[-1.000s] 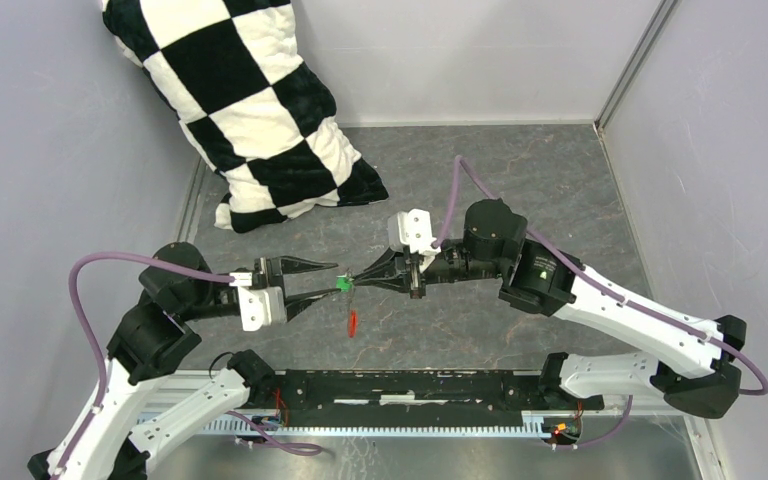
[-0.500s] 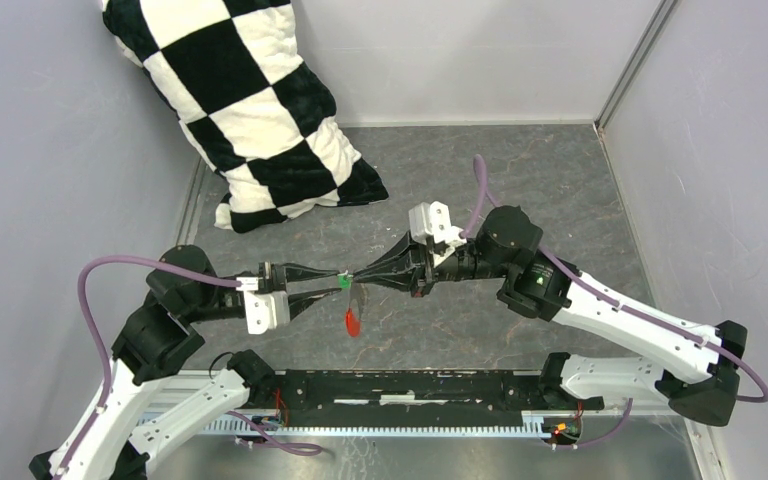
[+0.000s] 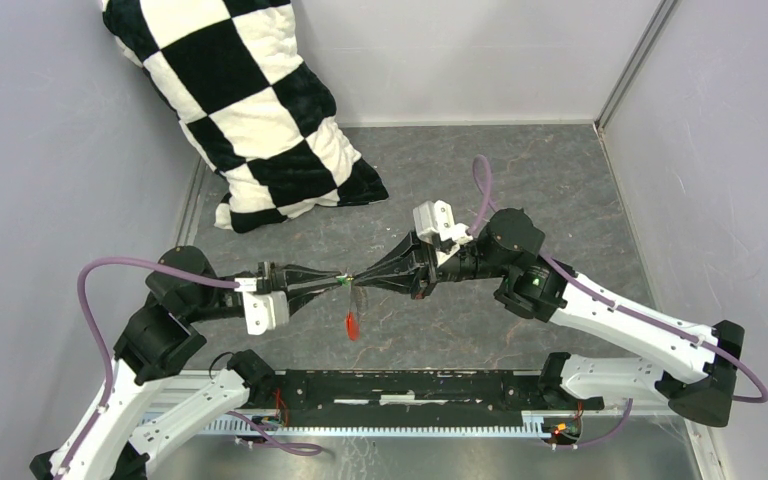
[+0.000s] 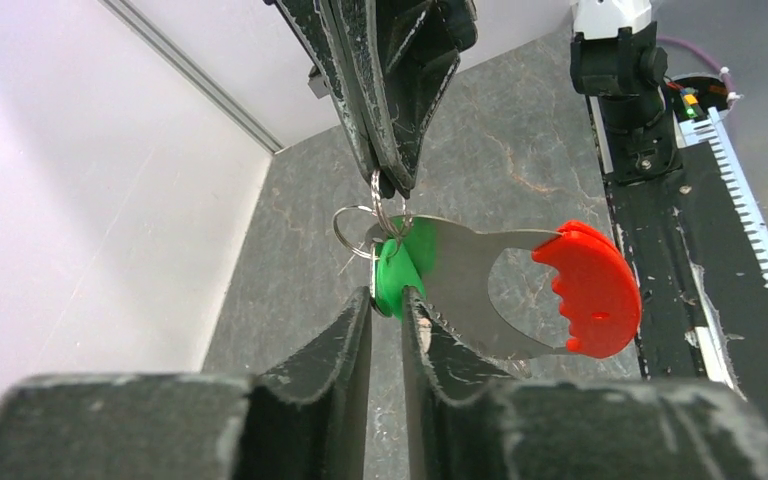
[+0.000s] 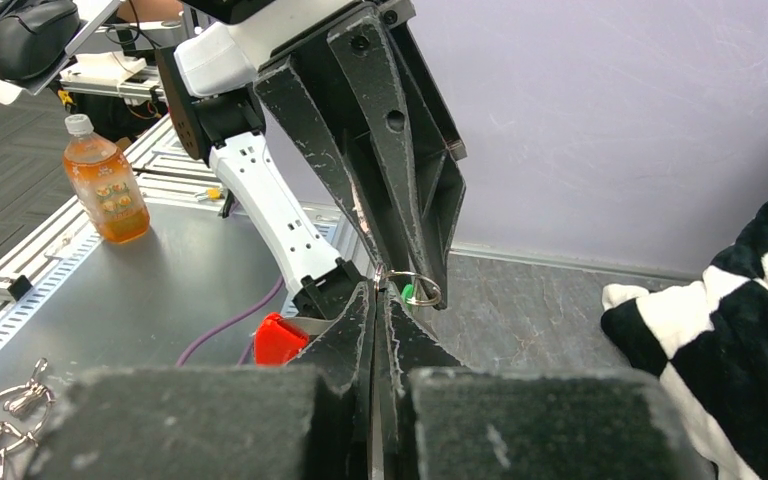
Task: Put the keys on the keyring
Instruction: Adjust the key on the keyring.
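Above the middle of the table my two grippers meet tip to tip. The key (image 4: pixel 396 275), tiny with a bright green head, sits between the tips of my left gripper (image 4: pixel 388 297), which is closing on it. My right gripper (image 5: pixel 380 287) is shut on the keyring's thin silvery ring (image 5: pixel 417 290). The same ring (image 4: pixel 356 226) shows just under the right fingers (image 4: pixel 390 120) in the left wrist view. From the ring hang a flat metal piece (image 4: pixel 470 290) and the red tag (image 4: pixel 590 288). From above, the red tag (image 3: pixel 352 325) dangles below the key (image 3: pixel 344 282).
A black-and-white checkered pillow (image 3: pixel 250 110) leans in the back left corner. Grey walls close the table on three sides. The arms' black mounting rail (image 3: pixel 410 385) runs along the near edge. Off the table stand an orange drink bottle (image 5: pixel 105 185) and a spare bunch of rings (image 5: pixel 0 415).
My left gripper's jaws are closing from partly open onto the green key head. The right gripper has turned a little, still pinching the ring. The red tag still hangs below.
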Available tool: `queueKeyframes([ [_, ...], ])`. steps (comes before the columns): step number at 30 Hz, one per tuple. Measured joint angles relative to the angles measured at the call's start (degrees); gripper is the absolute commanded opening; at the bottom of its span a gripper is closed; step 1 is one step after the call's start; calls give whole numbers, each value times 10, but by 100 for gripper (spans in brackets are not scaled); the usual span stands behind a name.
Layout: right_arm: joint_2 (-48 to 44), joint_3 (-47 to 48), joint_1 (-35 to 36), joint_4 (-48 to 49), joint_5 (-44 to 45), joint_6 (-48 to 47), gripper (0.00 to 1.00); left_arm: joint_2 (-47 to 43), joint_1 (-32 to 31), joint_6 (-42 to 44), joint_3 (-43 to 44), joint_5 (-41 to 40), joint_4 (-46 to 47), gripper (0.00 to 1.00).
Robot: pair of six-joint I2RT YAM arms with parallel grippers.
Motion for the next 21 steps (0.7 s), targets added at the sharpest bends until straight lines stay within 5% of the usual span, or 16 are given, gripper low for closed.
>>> queueKeyframes([
  [5,0,-4,-3,3,0,2,1,0,0,-1,0,0,3,2],
  [21,-28,-42,-18,33,13,16,1,-5,0,63,1,-16,-16,2],
])
